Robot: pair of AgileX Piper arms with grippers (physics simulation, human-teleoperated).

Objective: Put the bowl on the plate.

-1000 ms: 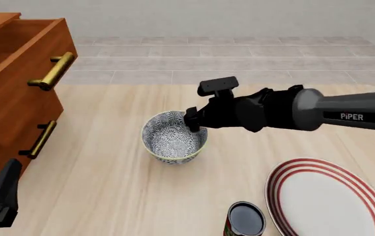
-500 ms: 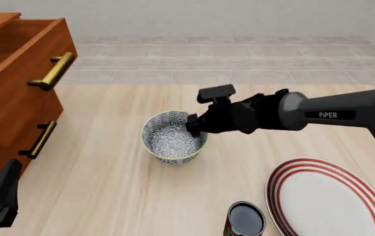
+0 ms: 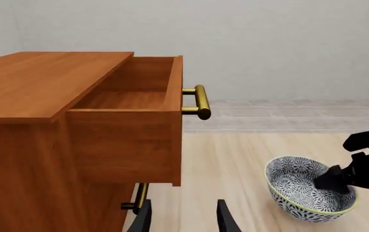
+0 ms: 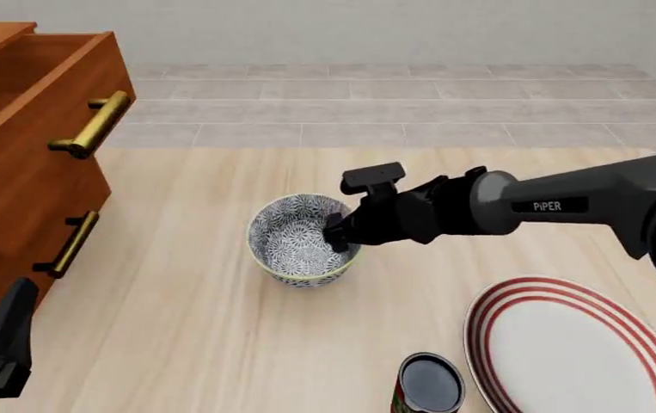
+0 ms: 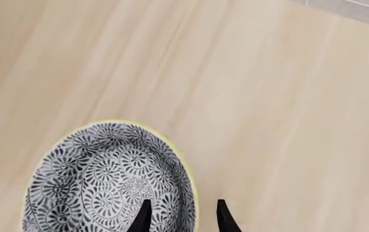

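Pale wood table [image 4: 190, 327]: your right gripper [image 5: 182, 216] straddles the bowl [image 4: 300, 238] rim, fingers parted, not clamped. Plate [image 4: 580, 348] sits well apart from bowl. Left gripper [image 3: 183, 217] parted, empty.

Bowl [image 4: 303, 239] mid-surface [image 4: 190, 344], cabinet [image 4: 18, 172] far left. Plate [image 4: 580, 344] front-right of bowl, can [image 4: 429, 385] just left of plate. Right gripper [image 4: 337, 234] straddles bowl's right rim.

The word "PiPER" is printed in white letters on the grey forearm of the right arm [image 4: 557, 205], seen in the front view. No other text, number or label can be read.
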